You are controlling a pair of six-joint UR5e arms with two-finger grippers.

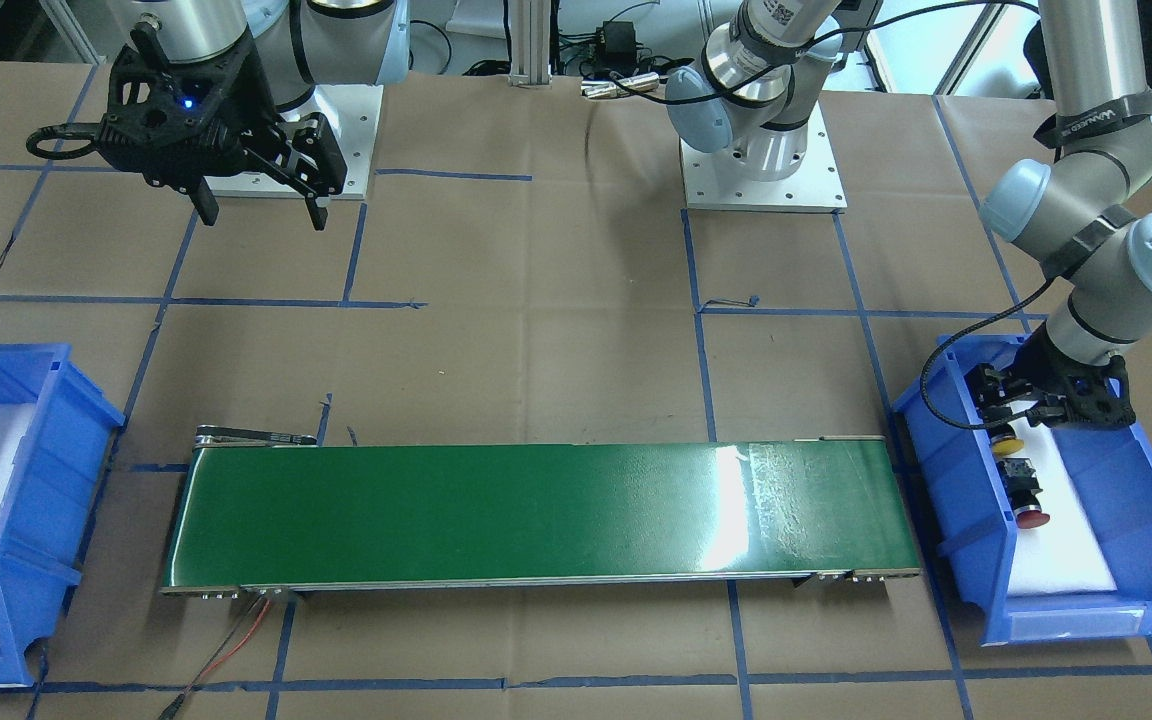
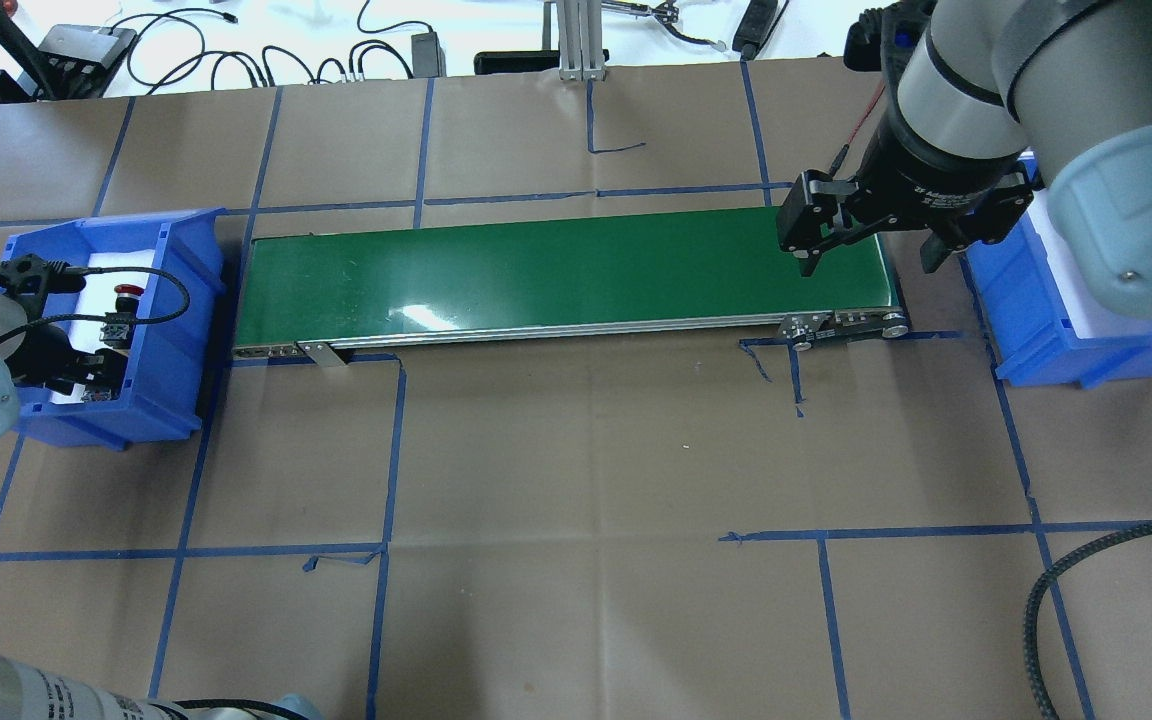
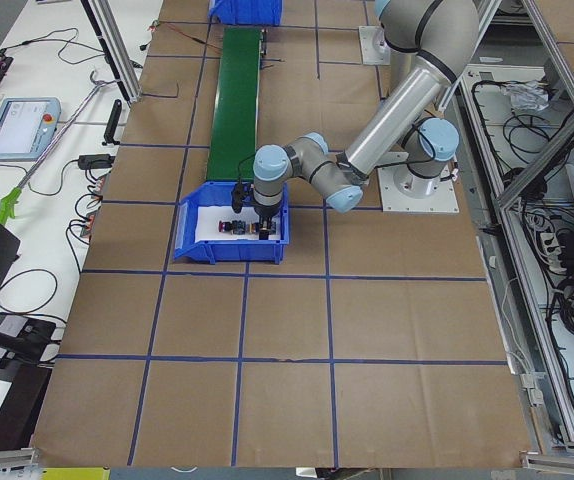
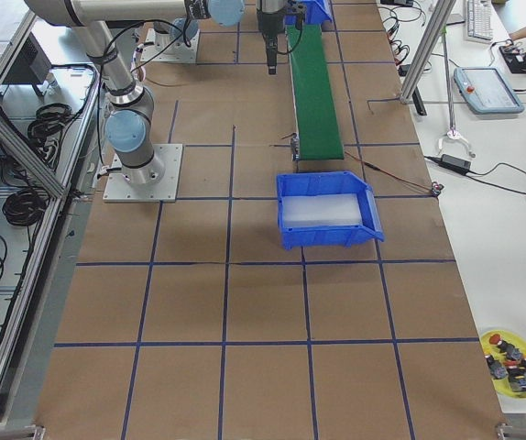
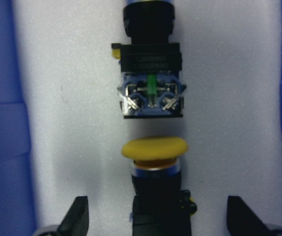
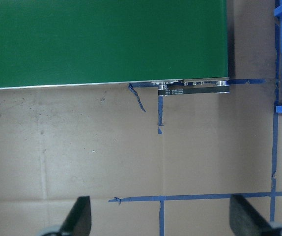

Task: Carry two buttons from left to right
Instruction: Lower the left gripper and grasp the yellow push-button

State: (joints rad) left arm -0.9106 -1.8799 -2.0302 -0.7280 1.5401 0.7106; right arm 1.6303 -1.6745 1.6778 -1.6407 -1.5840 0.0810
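Looking straight down, the left wrist camera gives what no other view does: the left gripper has its fingertips wide apart on either side of the yellow button, clear of its black body, with bare white foam showing in each gap. That button lies on its side, its cap pointing at the terminal end of the red button, close but apart. The second cap is cut off by the top edge of the wrist view, and the front-facing and overhead cameras show it as red. Both lie in line on the foam inside the blue bin at the robot's left end of the green conveyor belt. From the front the gripper covers most of the yellow button's body (in the overhead view I cannot make out the yellow cap at all, under wrist and cable). The right gripper hangs above the paper-covered table, jaws spread with nothing between them. The overhead view lays it across the belt's right end, yet its own wrist camera shows brown paper and blue tape below and the belt's edge ahead. The second blue bin is half hidden behind the right arm from overhead; the front-facing view shows its white lining, cut off at the frame's edge.
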